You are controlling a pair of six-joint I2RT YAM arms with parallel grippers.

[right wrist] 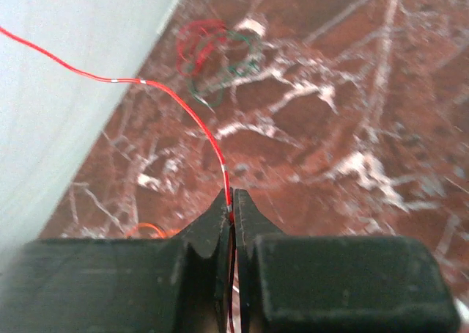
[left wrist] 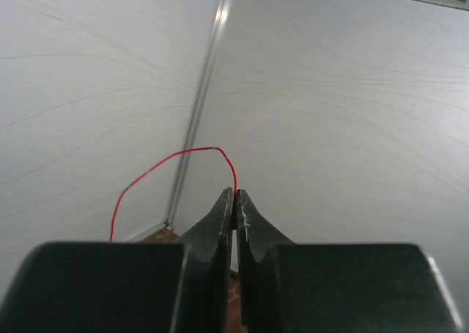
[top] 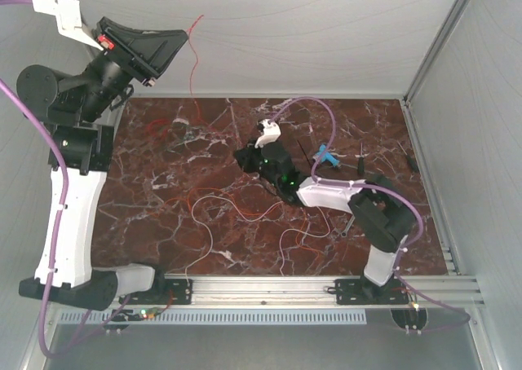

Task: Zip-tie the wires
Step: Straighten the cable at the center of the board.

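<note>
My left gripper (top: pixel 184 36) is raised high against the back wall and shut on a thin red wire (top: pixel 194 60). In the left wrist view the red wire (left wrist: pixel 176 155) arcs out of its closed fingertips (left wrist: pixel 234 194). My right gripper (top: pixel 242 154) is low over the table's middle and shut on the same red wire (right wrist: pixel 183 102), which leaves its tips (right wrist: pixel 233 197) toward the wall. Orange (top: pixel 228 205) and white (top: pixel 204 231) wires loop loosely on the marble. A thin black strip, likely the zip tie (top: pixel 303 152), lies beside the right arm.
A small coil of red and green wire (top: pixel 167 128) lies at the back left, also in the right wrist view (right wrist: pixel 216 54). A blue tool (top: pixel 326 153) and small dark tools (top: pixel 360 156) lie at the back right. Grey walls enclose the table.
</note>
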